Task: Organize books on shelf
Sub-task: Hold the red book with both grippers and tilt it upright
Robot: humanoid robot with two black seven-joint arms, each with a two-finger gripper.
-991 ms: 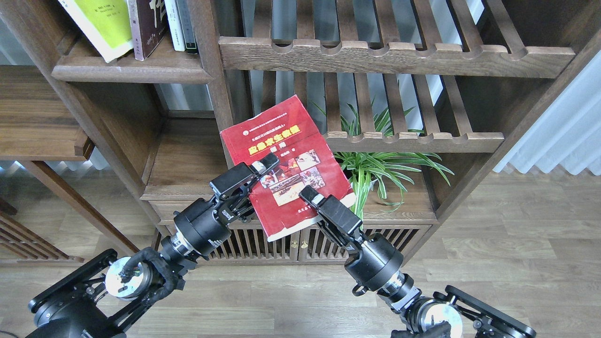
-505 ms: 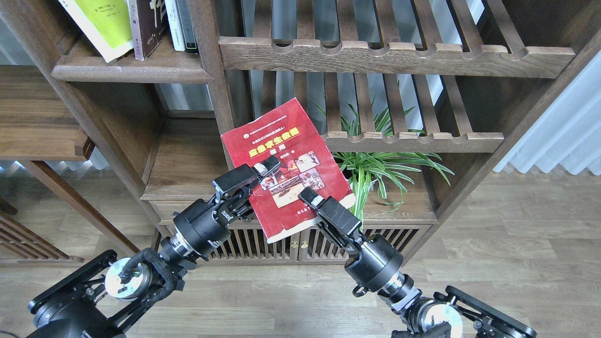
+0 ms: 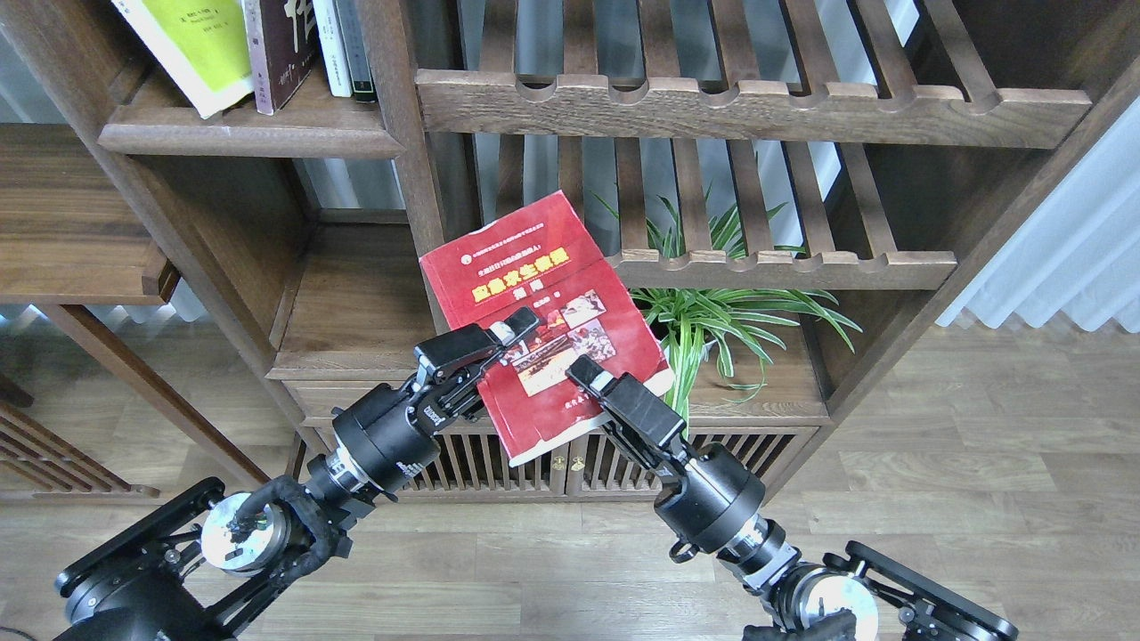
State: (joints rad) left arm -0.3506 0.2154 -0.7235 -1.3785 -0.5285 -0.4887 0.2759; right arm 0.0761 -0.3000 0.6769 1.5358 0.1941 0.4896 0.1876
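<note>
The red book (image 3: 534, 294), its yellow title and photo panels facing up, is held in the air in front of the walnut bookcase, tilted so that its top corner points up and to the right, in front of the central upright post (image 3: 405, 151). The left gripper (image 3: 499, 336) comes in from the lower left and pinches the book's left edge, one finger lying across the cover just under the title and the other hidden beneath. The right gripper (image 3: 590, 374) reaches in from the lower right and grips the book near its lower right part, its upper finger resting on the cover beside the photos; the lower finger is out of sight behind the pages. Up at the top left, on the shelf (image 3: 249, 133), the yellow-green book (image 3: 200, 44) leans over to the left, with the dark maroon book (image 3: 280, 49) just to its right, and two thin books (image 3: 343, 44), one white and one dark-spined, standing next to that by the post. To the right of the post two slatted racks (image 3: 748, 107) with scalloped front rails run across, one above the other. Under the lower rack a spider plant (image 3: 726, 320) spreads its striped leaves, just to the right of the held book. The lower counter (image 3: 356, 303) of the bookcase lies behind and to the left of the book, and pale wooden flooring (image 3: 980, 463) stretches out below.
</note>
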